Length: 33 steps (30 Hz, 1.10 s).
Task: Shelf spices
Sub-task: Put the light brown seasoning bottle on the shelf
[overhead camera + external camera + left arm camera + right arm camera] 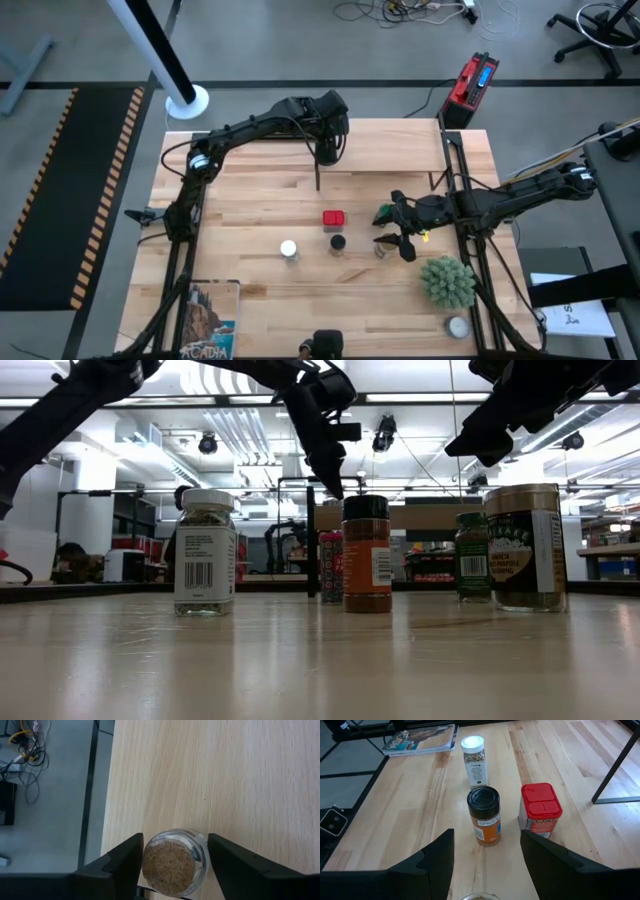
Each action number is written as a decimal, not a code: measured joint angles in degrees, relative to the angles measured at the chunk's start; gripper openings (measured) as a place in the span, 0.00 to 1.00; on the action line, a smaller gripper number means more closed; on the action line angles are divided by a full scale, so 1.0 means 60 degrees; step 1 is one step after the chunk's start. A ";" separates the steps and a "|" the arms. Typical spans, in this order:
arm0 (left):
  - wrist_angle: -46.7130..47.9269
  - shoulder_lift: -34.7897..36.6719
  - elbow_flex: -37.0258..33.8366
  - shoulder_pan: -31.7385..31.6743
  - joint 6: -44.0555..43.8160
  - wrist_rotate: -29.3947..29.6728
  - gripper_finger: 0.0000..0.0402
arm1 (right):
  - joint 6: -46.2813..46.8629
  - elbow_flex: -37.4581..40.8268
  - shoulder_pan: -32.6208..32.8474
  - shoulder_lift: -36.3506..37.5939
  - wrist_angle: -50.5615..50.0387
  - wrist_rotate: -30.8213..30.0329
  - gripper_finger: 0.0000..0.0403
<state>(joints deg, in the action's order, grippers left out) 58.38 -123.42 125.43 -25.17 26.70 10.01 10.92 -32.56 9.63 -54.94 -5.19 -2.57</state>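
Left tool (172, 865) grips a cork-topped jar (174, 861) at the shelf (385, 150) far across the counter (250, 200), right tool (487, 865) spread; red tin (334, 218), black-lidded jar (338, 242) and white-lidded jar (289, 249) wait unshelved.

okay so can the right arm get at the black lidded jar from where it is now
Probably yes. The right gripper hangs open, and the black-lidded jar stands straight ahead of it with another jar between, right at the fingers. The red tin stands close beside the jar, so finger room on that side looks tight.
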 joint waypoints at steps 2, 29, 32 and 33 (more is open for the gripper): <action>0.0015 0.0000 0.0000 0.0000 0.0003 -0.0001 0.50 | -0.0005 0.0000 0.0000 -0.0002 0.0000 0.0000 0.51; -0.0866 0.0004 -0.0004 0.0138 -0.0026 -0.0336 0.50 | 0.0000 0.0000 0.0000 0.0000 0.0000 0.0000 0.51; -0.0901 0.0002 -0.0004 0.0189 -0.0023 -0.0341 0.53 | 0.0001 0.0000 0.0000 0.0000 -0.0002 0.0000 0.51; -0.0897 0.0000 -0.0004 0.0194 -0.0023 -0.0340 0.54 | 0.0001 0.0000 0.0000 0.0000 -0.0003 0.0000 0.51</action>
<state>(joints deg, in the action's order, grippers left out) 52.99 -123.42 125.40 -24.01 26.57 7.97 10.92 -32.56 9.63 -54.94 -5.21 -2.57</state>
